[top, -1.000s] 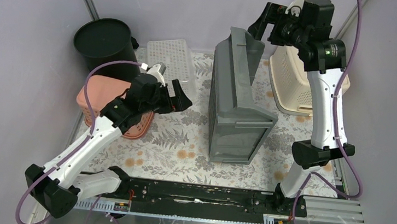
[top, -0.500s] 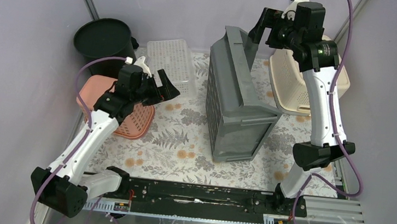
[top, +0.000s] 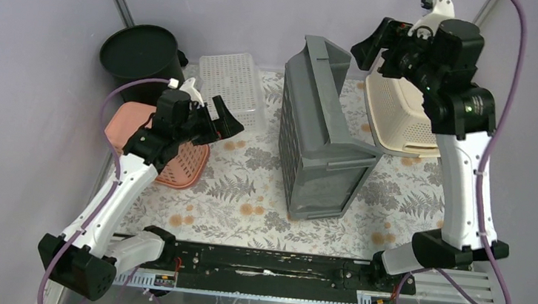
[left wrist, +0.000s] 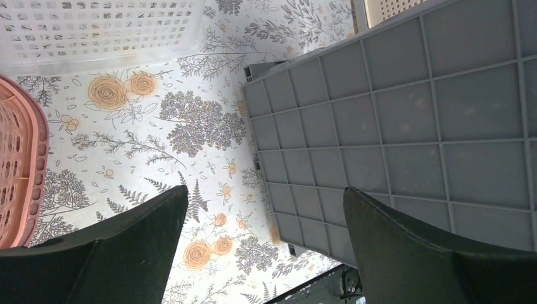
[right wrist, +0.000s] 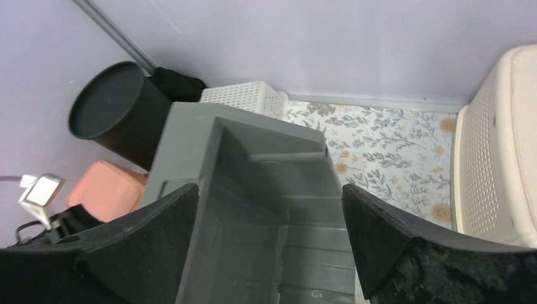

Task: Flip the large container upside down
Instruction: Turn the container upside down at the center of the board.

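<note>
The large container (top: 319, 142) is a grey crate standing on its side in the middle of the table, its open mouth facing right. Its ribbed underside (left wrist: 405, 126) fills the right of the left wrist view, and its hollow inside (right wrist: 266, 209) shows in the right wrist view. My left gripper (top: 220, 126) hangs open to the left of the crate, over the flowered mat, apart from it. My right gripper (top: 374, 54) is open high at the back, just right of the crate's upper rim. Neither gripper (left wrist: 266, 190) (right wrist: 269, 187) has anything between its fingers.
A black round bin (top: 140, 54) stands at the back left with a white perforated basket (top: 233, 81) beside it. A pink basket (top: 183, 164) lies under my left arm. A cream basket (top: 396, 112) sits at the back right, behind the crate. Purple walls close in the sides.
The left arm drew back to the left, away from the crate, then held. The right arm lifted and swung right, off the crate's top rim. The crate's top tipped a little to the left.
</note>
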`<move>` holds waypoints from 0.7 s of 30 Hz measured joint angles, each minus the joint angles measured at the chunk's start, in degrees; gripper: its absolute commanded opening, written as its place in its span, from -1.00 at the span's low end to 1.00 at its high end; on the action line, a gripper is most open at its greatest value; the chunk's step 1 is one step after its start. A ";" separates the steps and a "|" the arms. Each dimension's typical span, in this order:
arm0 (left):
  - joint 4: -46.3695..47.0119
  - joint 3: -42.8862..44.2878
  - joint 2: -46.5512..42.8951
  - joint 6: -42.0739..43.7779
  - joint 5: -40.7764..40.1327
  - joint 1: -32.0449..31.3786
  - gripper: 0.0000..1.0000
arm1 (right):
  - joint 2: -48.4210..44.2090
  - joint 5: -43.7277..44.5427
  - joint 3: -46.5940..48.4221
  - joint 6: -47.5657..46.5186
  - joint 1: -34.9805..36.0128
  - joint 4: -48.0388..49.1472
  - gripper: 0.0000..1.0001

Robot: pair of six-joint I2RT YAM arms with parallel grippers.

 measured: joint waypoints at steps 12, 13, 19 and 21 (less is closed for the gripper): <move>-0.24 -0.87 -1.90 -0.79 0.50 0.00 1.00 | -4.79 -11.39 -3.61 -0.24 0.07 -0.13 0.60; -0.24 -0.87 -2.05 -0.85 0.55 0.00 1.00 | -4.59 -12.87 -4.07 -0.22 0.07 -0.24 0.61; -0.31 -1.18 -3.65 -1.36 0.68 0.00 1.00 | -2.23 -20.85 -2.84 0.17 0.33 -1.18 0.67; -0.35 -1.31 -4.07 -1.60 0.76 0.00 1.00 | -1.51 -22.62 -2.45 0.48 0.35 -1.53 0.68</move>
